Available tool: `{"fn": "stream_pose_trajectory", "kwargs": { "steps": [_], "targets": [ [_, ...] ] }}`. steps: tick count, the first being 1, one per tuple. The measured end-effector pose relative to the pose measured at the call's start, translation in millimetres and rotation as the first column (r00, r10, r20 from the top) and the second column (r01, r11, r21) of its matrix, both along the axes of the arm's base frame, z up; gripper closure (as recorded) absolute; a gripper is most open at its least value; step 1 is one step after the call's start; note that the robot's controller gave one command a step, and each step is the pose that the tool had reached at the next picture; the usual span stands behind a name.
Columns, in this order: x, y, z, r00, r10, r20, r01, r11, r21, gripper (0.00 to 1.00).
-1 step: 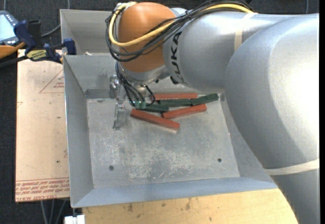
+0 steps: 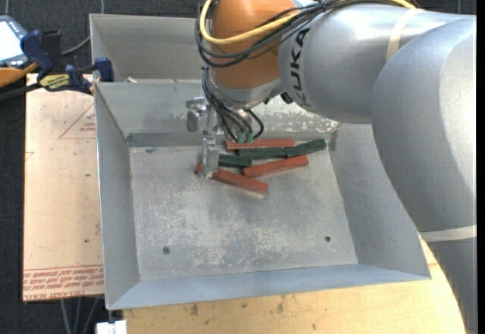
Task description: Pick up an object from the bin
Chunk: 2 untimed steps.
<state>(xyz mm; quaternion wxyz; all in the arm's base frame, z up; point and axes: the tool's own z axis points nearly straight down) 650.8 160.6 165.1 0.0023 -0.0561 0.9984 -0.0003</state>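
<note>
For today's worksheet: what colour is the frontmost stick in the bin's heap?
The frontmost stick is red, clearest in the camera view.

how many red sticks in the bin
3, all close together: one red stick furthest back, one just in front of it, one frontmost. The gripper at their left end may hide more.
</note>
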Motion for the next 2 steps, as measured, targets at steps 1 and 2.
{"fn": "stream_pose_trajectory", "kwargs": {
  "steps": [1, 2],
  "targets": [
    [-22.4, -82.2, -98.6, 0.998, -0.068, -0.007, 0.068, 0.998, 0.000, 0.00],
    [-18.5, -77.0, -90.4, 0.998, -0.061, 0.004, 0.061, 0.998, 0.005, 1.00]
  ]
}}
